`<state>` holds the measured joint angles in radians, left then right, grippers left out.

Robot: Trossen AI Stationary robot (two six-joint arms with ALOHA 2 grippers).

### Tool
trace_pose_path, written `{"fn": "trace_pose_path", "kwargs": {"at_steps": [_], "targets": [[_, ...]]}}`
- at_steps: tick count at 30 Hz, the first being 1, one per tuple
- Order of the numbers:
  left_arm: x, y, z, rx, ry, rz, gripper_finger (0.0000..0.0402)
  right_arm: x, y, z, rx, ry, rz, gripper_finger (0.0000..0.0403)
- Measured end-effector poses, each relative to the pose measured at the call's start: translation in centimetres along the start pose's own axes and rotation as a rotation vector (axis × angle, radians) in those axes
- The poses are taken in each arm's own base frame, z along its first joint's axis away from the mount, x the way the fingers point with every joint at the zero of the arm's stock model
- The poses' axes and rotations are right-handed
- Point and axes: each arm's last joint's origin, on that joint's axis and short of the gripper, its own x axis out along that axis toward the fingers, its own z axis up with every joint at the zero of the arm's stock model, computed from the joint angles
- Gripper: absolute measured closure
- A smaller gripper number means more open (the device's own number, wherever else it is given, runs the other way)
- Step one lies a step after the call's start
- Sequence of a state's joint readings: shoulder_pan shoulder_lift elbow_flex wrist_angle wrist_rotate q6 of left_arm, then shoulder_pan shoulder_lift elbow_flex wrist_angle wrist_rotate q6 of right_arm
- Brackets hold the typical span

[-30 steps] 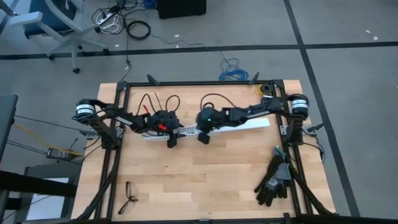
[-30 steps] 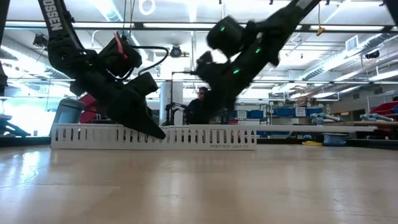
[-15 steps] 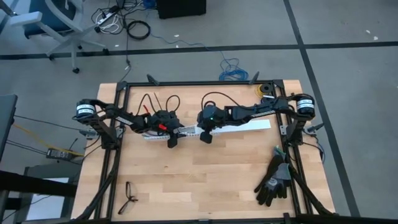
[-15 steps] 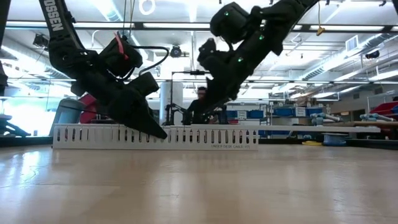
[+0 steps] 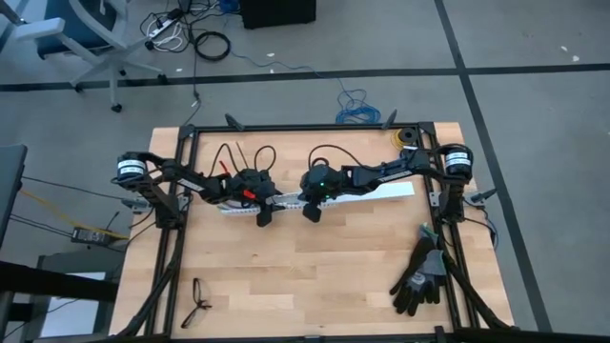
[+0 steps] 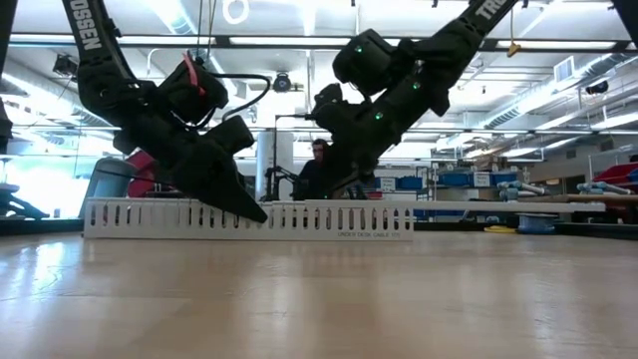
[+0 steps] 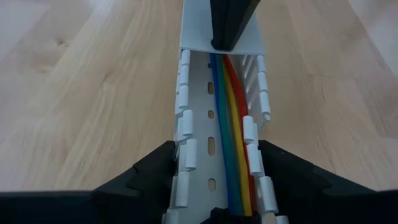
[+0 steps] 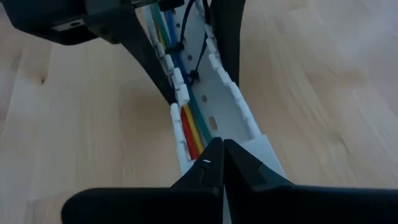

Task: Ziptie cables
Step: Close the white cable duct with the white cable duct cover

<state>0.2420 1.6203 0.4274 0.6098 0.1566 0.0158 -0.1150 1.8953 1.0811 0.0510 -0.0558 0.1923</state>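
The cables (image 7: 229,124) already lie lengthwise inside the white slotted channel (image 7: 186,134), at the centre of the left wrist frame. A thin black ziptie (image 8: 198,62) shows among them in the upper middle of the right wrist frame; whether it is cinched cannot be told, so tightening seems left. The left end effector (image 7: 214,180) straddles the channel, fingers spread against its outer walls. The right end effector (image 8: 217,163), fully closed and empty, hovers just over the cables.

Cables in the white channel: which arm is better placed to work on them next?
Probably right. The right gripper, shut, hangs free over the cables, while the left gripper straddles the white channel, apparently holding it.
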Motion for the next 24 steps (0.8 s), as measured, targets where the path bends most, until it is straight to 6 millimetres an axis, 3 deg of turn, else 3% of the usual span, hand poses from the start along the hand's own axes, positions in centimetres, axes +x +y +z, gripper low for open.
{"fn": "trace_pose_path", "kwargs": {"at_steps": [7, 17, 24], "targets": [[0.0, 0.0, 0.1, 0.001, -0.015, 0.003, 0.0178, 0.3, 0.0, -0.1, -0.004, -0.006, 0.003, 0.0403], [0.0, 0.0, 0.8, -0.008, -0.073, 0.000, 0.0120, 0.4, -0.1, -0.1, -0.011, -0.010, 0.014, 0.0403], [0.0, -0.1, 1.2, -0.003, -0.111, -0.014, 0.0117, 0.4, -0.3, -0.1, -0.007, -0.012, 0.018, 0.0403]]}}
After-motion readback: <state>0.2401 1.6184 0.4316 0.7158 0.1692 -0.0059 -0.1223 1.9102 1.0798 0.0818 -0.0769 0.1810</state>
